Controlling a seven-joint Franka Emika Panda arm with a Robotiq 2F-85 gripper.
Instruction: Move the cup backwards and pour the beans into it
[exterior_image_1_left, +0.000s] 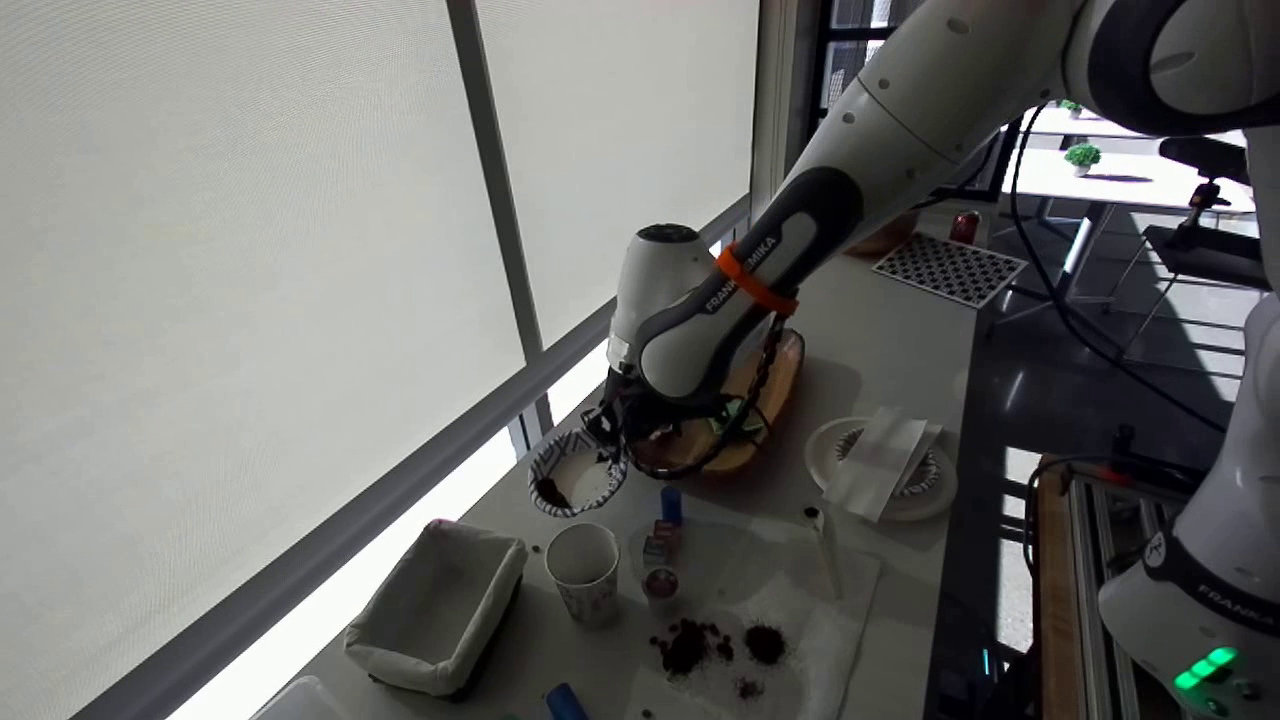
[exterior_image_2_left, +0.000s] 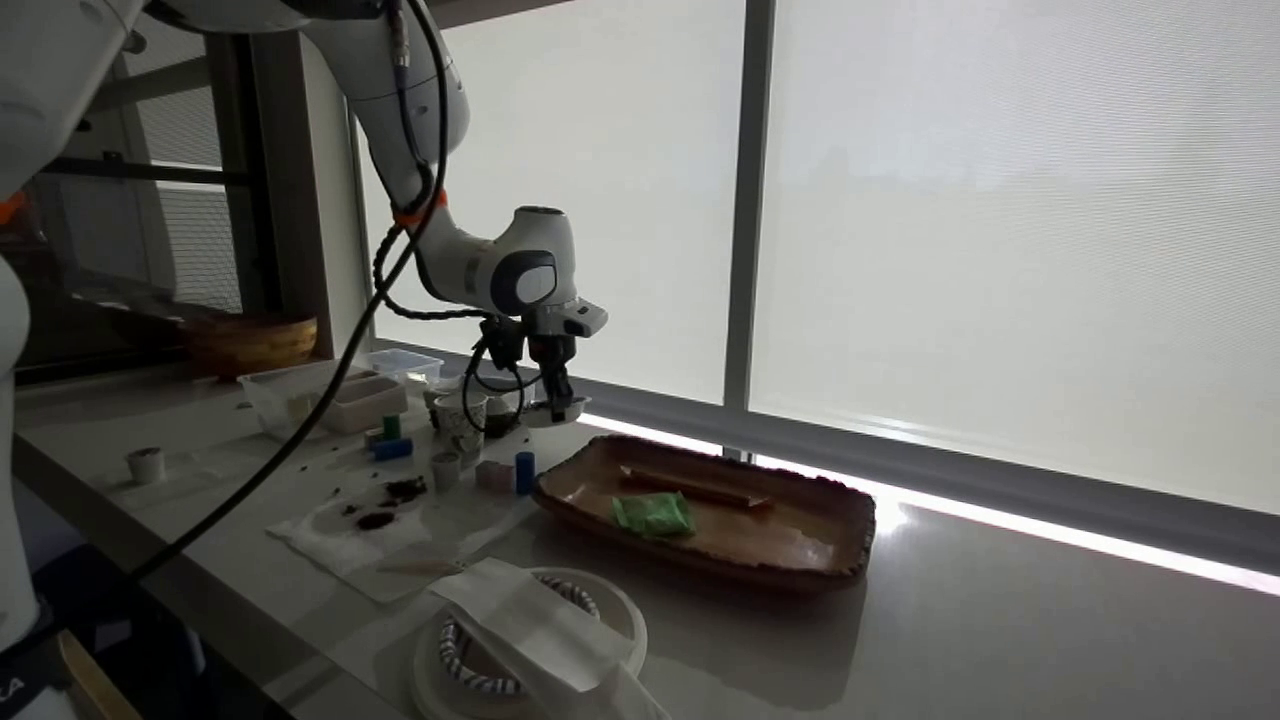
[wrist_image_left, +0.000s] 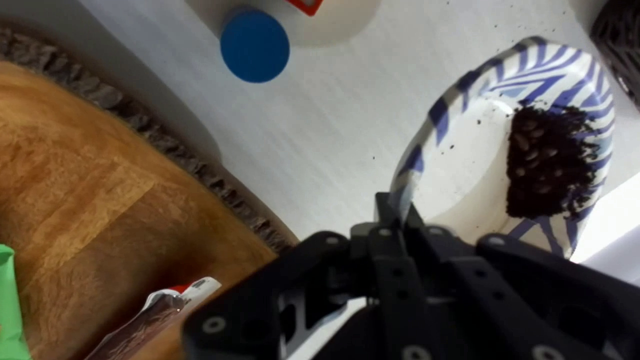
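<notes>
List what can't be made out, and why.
Wrist view: the gripped side of the patterned bowl, partly hidden by the gripper.
Wrist view: dark object, cut off by the right edge.
In an exterior view: individual beans in the patterned bowl, too small.
Both exterior views: part of the striped dish, under white paper.

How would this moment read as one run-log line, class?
gripper: shut on rim of patterned bowl | beans: heaped inside, away from gripper | pour: not complete | wooden tray: holds green packet
</notes>
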